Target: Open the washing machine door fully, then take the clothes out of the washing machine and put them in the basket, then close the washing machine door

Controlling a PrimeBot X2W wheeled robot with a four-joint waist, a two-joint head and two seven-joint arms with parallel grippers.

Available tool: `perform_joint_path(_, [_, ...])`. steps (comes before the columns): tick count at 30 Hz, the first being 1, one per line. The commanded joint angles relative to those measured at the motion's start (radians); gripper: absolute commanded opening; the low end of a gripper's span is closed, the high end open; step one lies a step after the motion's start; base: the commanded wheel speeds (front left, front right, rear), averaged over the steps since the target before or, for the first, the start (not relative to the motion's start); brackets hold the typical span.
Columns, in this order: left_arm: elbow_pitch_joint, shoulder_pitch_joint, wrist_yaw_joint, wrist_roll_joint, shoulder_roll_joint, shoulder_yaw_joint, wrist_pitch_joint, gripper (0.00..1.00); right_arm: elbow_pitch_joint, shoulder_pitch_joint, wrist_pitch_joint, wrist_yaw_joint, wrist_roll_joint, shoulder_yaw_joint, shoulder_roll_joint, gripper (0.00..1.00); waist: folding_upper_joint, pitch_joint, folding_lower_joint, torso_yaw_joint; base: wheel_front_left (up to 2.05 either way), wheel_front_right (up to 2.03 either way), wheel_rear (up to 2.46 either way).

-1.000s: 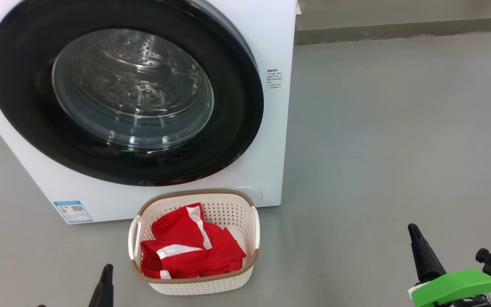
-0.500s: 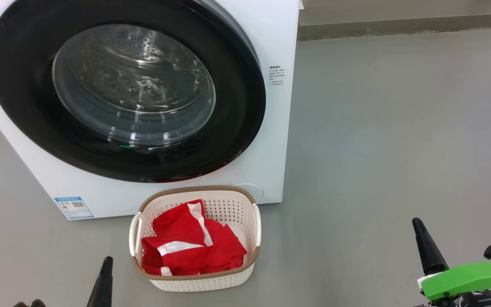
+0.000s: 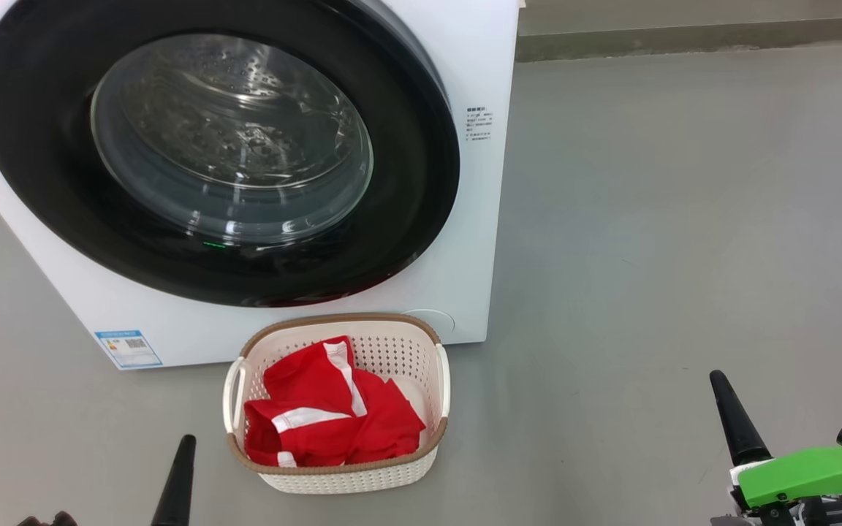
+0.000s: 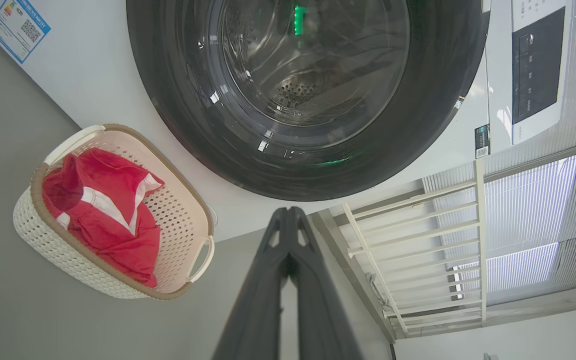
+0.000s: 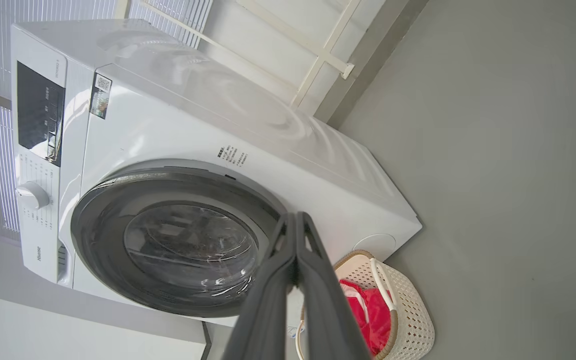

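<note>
Head view puts the washing machine door (image 3: 231,139) at your eleven o'clock, lying closed against the front of the washing machine (image 3: 465,285), its black rim ringing the glass bowl. Just in front of the machine, at your six o'clock, the basket (image 3: 348,478) stands on the grey floor (image 3: 647,256). The clothes (image 3: 333,424) are heaped inside it, red with white stripes, toward its left side. Your left gripper (image 3: 186,442) sits at seven o'clock, near the basket's left handle but apart from it. Your right gripper (image 3: 718,380) sits at four o'clock, well apart from everything. Both wrist views show you each claw's fingers pressed together at the tips, holding nothing.
</note>
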Motion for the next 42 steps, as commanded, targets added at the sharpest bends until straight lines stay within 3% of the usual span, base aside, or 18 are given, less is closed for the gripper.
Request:
perform_joint_path(1, [-0.018,-0.057,-0.012,-0.031,0.016,0.03,0.008,0.0,-0.031,-0.062,0.01,0.0,0.036,0.006,-0.015,0.0,0.0,0.001,-0.0001,0.001,0.0,0.0,0.0])
perform_joint_path(32, [0.018,-0.119,-0.021,-0.386,0.02,0.045,0.094,0.0,-0.034,-0.095,0.099,-0.001,0.384,-0.021,-0.017,0.0,0.0,0.026,-0.0001,0.014,0.0,0.0,0.0])
perform_joint_path(42, [0.019,-0.121,-0.021,-0.394,0.02,0.045,0.096,0.0,-0.034,-0.096,0.1,-0.001,0.392,-0.022,-0.018,0.0,0.0,0.026,-0.0001,0.014,0.0,0.0,0.0])
